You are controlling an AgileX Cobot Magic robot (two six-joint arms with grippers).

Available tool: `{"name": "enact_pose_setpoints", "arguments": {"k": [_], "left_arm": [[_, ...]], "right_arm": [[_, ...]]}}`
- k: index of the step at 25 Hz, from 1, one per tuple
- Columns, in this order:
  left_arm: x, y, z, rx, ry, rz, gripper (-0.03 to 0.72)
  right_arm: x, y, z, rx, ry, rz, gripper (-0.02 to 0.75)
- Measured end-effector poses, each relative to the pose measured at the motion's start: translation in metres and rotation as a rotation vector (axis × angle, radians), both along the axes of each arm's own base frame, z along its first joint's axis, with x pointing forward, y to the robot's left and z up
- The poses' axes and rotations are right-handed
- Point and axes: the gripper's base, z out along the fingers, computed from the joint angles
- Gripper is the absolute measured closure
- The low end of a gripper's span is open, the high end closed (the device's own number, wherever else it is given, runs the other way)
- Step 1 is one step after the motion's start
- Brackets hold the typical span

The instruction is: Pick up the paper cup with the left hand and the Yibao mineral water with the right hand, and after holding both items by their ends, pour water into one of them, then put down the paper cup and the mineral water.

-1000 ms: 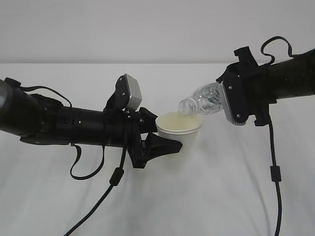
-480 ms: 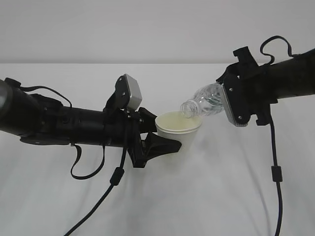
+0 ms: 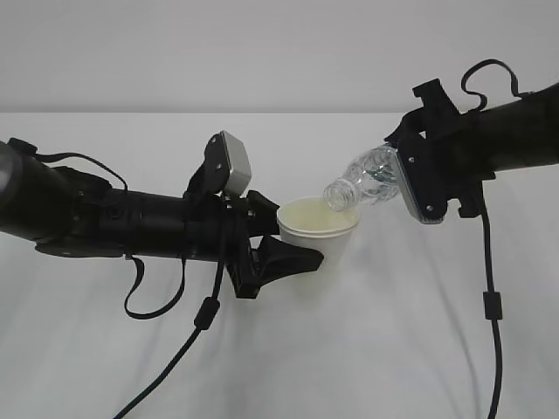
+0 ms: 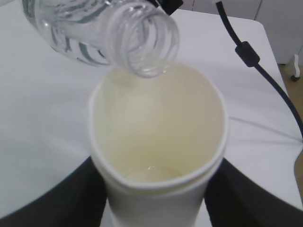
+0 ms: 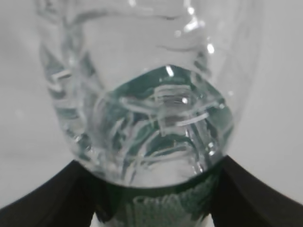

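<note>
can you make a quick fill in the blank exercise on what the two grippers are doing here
1. The left gripper holds the small white paper ____ upright.
2. The right gripper holds the clear ribbed plastic bottle, tilted with its mouth over the cup's ____.
3. The bottle's mouth has no ____ on it.

Missing words: cup; rim; cap

Exterior view faces both arms from front, slightly above — wrist views sit close, sharing the bottle.
</note>
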Motion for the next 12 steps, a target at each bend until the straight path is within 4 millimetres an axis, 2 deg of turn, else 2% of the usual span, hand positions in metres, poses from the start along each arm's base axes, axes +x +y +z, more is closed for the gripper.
{"name": "enact_pose_setpoints", "arguments": {"k": [12], "left_arm": [[-0.0020, -0.0007, 0.0012, -0.014, -0.003, -0.025, 0.256]], "right_arm": [[0.0027, 0.0002, 0.0040, -0.029, -0.022, 0.020, 0.249]]}}
